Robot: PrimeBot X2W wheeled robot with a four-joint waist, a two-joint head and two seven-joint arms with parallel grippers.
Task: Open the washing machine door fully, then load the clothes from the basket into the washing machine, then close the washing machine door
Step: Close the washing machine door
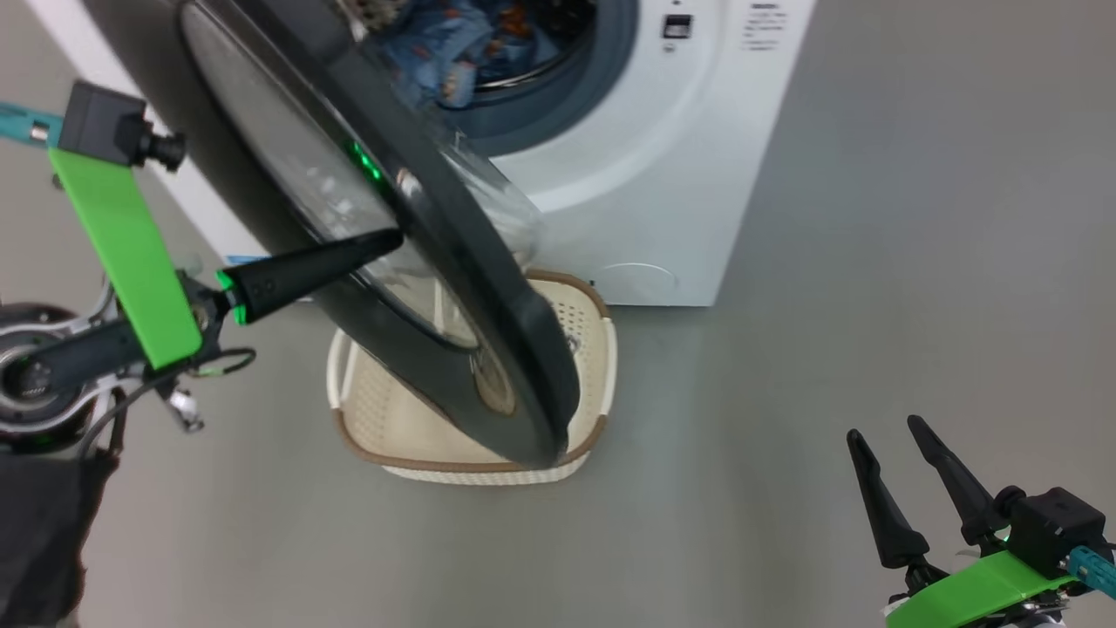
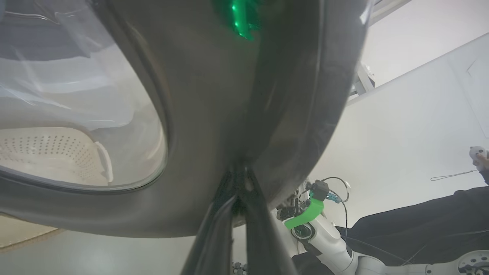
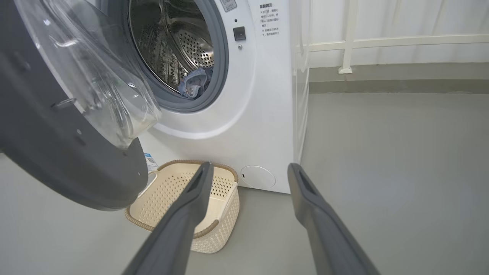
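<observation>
- Head view: the door (image 1: 514, 340) hangs part open, seen nearly edge-on, and its long black rim slants from upper left down to the centre of the frame.
- Left fingers (image 1: 305, 266) come in from the left edge, pressed together and holding nothing. Their tip touches the door's outer face.
- From that tip the door lies to the right, and the washer (image 1: 663, 174) opening sits beyond it at the upper centre. A push that way would likely swing the door shut.
- The left arm is the nearer one by far.
- Right fingers (image 1: 876, 497) rest at the lower right corner, spread wide, empty and well apart from the door.
- The basket (image 1: 384, 410) sits on the floor at the centre, partly under the door, with nothing in it.
- Blue printed clothes (image 1: 453, 61) lie inside the steel drum (image 3: 183, 42) at the top of the frame.
- Loading looks finished, and closing the door is what remains.
</observation>
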